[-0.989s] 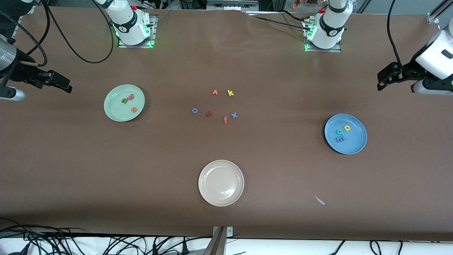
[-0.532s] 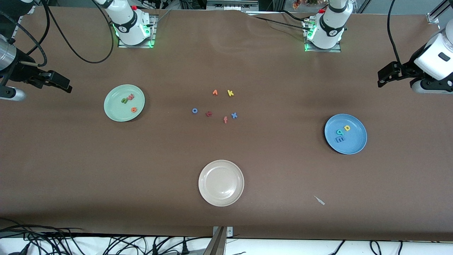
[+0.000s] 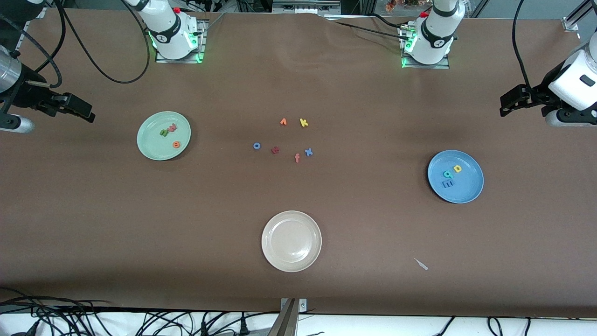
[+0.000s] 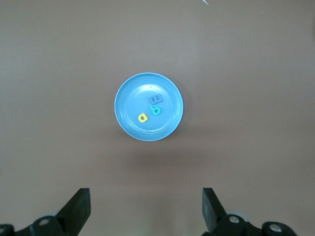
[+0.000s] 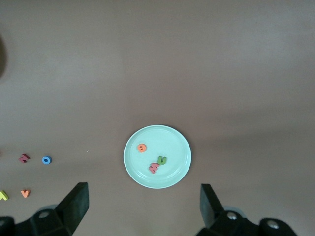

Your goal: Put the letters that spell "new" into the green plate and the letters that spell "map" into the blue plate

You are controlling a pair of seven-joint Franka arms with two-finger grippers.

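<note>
The green plate lies toward the right arm's end of the table. In it are the green "n", the pinkish-red "w" and the orange "e". The blue plate, toward the left arm's end, holds the blue "m", teal "p" and yellow "a". My right gripper hangs open and empty over bare table beside the green plate. My left gripper is open and empty, high over bare table beside the blue plate.
A cream plate sits nearer the front camera at mid-table. Several loose letters lie in the middle, among them a yellow "k", a blue "x", a salmon "f" and a dark red letter. A small pale scrap lies near the front edge.
My left arm has drawn back a little toward its end of the table, gripper still open. The right arm, the plates and the letters have not moved.
</note>
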